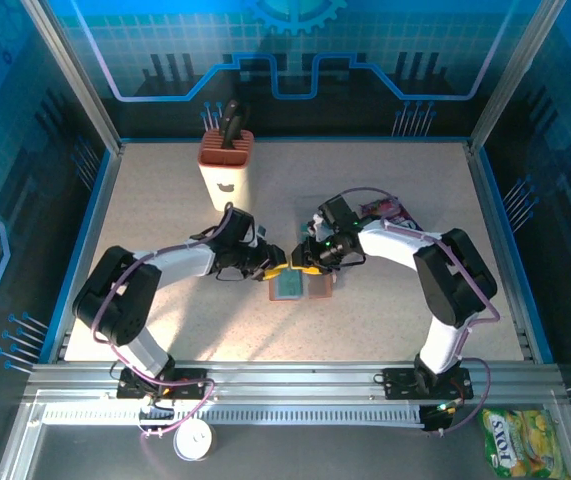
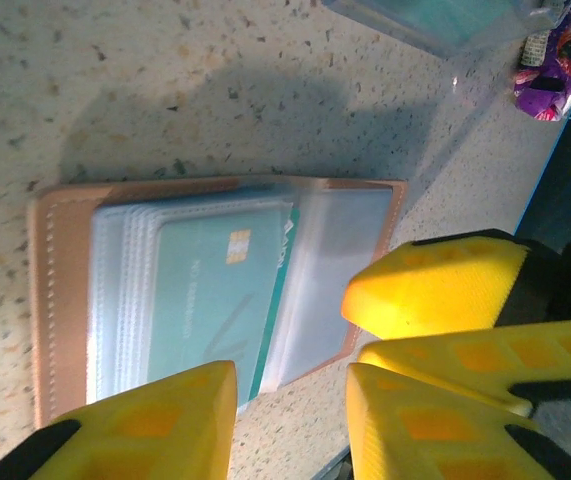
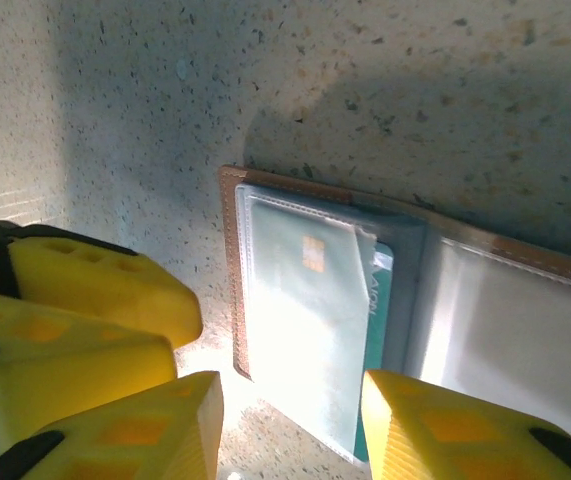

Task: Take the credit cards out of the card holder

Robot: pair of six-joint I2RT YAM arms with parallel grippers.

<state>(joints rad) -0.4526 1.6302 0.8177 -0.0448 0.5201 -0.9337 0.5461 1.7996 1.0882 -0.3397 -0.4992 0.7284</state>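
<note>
Hovering over the open card holder [image 2: 50, 300], flat on the tabletop [image 2: 165, 80] between my arms, my left fingers [image 2: 155, 425] and right fingers [image 3: 465, 430] stand apart, gripping nothing. The teal credit cards [image 2: 205, 300] sit in clear sleeves: thin, stiff, light, probably slippery. Best hold, I judge: the exposed card edge, with the holder pinned.

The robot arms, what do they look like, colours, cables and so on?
The left arm and right arm both have white links with bulky black joints, and a thin purple cable loops along each. Their fingers are blocky, bright yellow, with recessed square pockets, on black mounts.
</note>
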